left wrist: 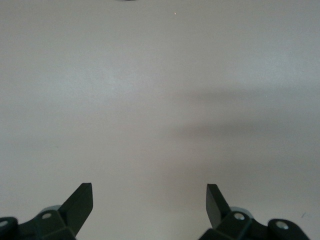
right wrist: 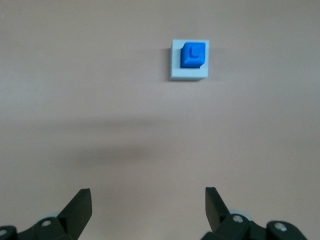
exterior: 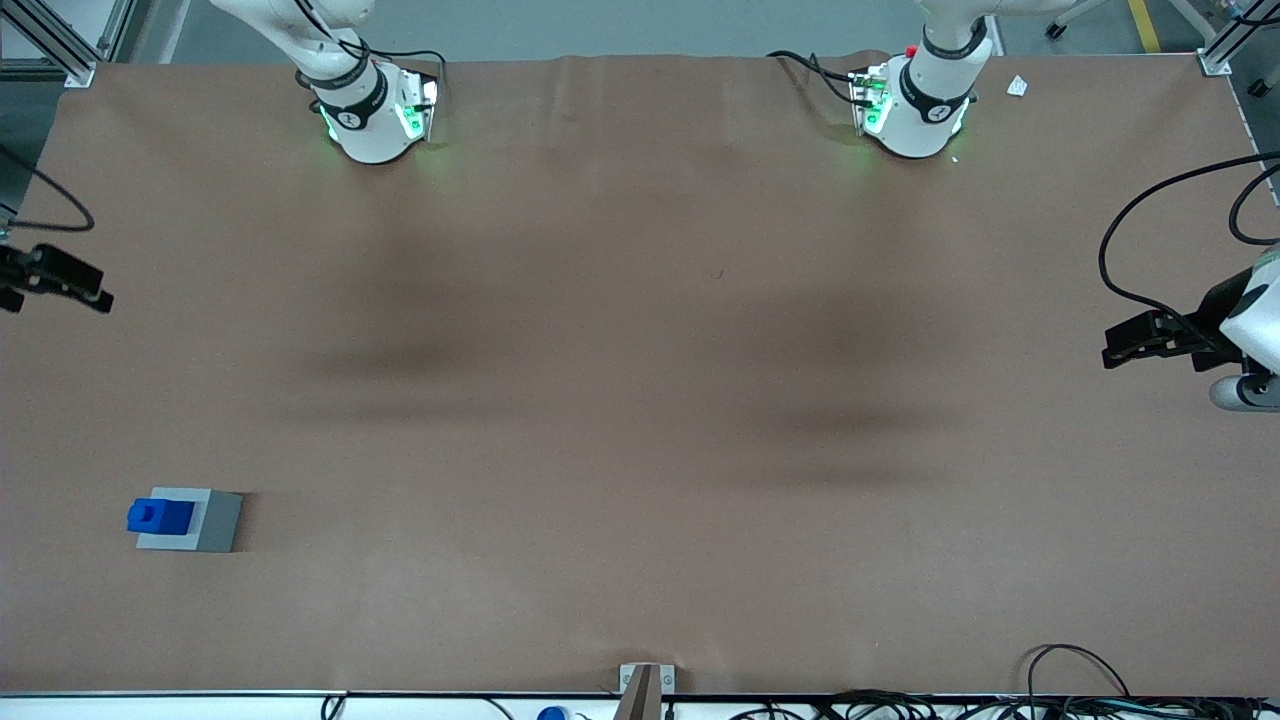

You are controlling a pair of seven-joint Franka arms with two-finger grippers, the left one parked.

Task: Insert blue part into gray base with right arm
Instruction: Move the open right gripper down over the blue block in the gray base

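Observation:
The blue part [exterior: 160, 515] stands on the top face of the gray base [exterior: 218, 521], with its stud showing. The pair sits near the front camera, toward the working arm's end of the table. In the right wrist view the blue part [right wrist: 193, 54] covers less than half of the gray base [right wrist: 175, 71], whose rim shows around it. My right gripper [exterior: 95, 290] hovers at the table's edge, farther from the front camera than the base and well apart from it. In the right wrist view the gripper [right wrist: 148, 200] is open and empty over bare table.
The right arm's green-lit base [exterior: 375, 115] and the other arm's base [exterior: 915, 110] stand at the table's back edge. A small gray bracket [exterior: 645, 685] and loose black cables [exterior: 1080, 680] lie at the front edge. Brown table cover [exterior: 640, 400] spans the rest.

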